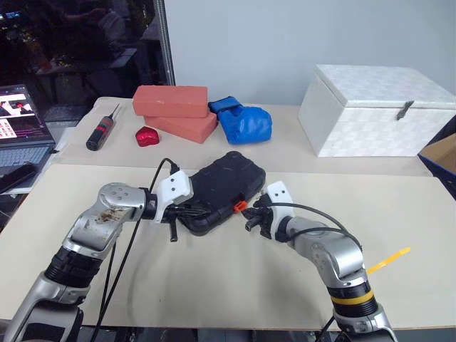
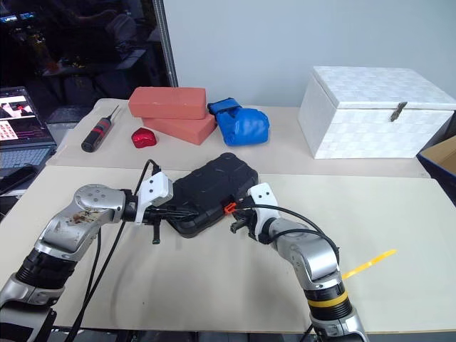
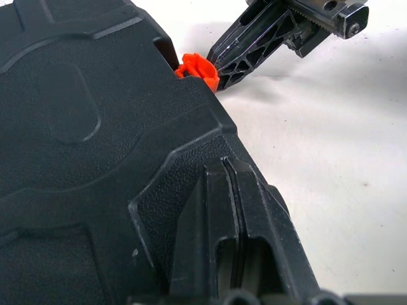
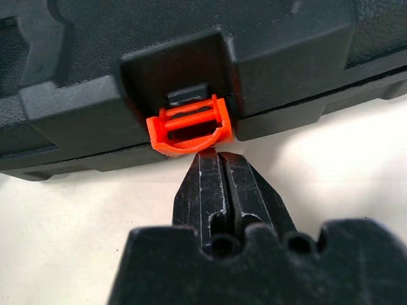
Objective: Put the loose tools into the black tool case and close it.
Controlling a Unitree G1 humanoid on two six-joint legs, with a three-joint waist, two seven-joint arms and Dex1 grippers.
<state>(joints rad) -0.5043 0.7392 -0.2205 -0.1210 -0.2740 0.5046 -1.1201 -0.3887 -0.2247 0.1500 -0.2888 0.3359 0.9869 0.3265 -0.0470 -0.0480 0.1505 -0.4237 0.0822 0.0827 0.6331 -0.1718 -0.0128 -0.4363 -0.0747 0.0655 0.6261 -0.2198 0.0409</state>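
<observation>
Right claw (image 4: 216, 159) fully closed, tips at orange latch (image 4: 191, 130); left claw (image 3: 236, 190) closed, seemingly pressing black tool case (image 1: 221, 189).

One black tool case (image 1: 221, 189) is lying shut on the worktop (image 1: 235, 278), showing one orange latch (image 1: 241, 206). Behind the case, two red bricks (image 1: 171, 100) are sitting stacked, with one blue glove (image 1: 244, 122), one white box (image 1: 377, 110), one black-and-red screwdriver (image 1: 102, 132) and one small red object (image 1: 147, 136).

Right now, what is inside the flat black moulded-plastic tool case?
That cannot be seen: the black tool case has its lid down, hiding any contents. Visible are its orange latch and the shut right gripper at it.
</observation>
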